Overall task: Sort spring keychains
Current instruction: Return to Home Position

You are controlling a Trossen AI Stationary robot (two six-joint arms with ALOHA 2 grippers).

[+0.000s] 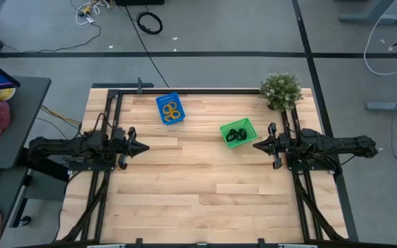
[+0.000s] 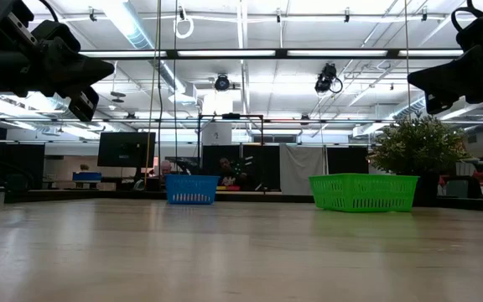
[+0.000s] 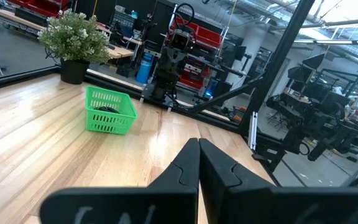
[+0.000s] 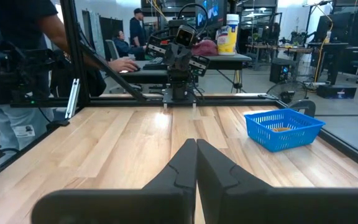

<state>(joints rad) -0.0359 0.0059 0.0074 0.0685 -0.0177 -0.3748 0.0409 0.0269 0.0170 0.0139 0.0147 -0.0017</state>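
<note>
The orange spring keychains (image 1: 171, 110) lie inside the blue bin (image 1: 161, 100) at the table's far left. The black spring keychains (image 1: 236, 134) lie inside the green bin (image 1: 249, 127) just right of the table's centre. My left gripper (image 1: 146, 147) is shut and empty, raised above the table's left side; its closed fingertips show in the left wrist view (image 3: 198, 144). My right gripper (image 1: 255, 145) is shut and empty, raised above the table's right side, just right of the green bin; it also shows in the right wrist view (image 4: 196, 144). The blue bin (image 4: 283, 127) and the green bin (image 3: 109, 110) rest flat on the wood.
A potted plant (image 1: 281, 89) stands at the far right corner, beside the green bin. A black metal frame (image 1: 185, 90) runs along the far edge and both sides. People are at a desk beyond the table's left side (image 4: 126, 46).
</note>
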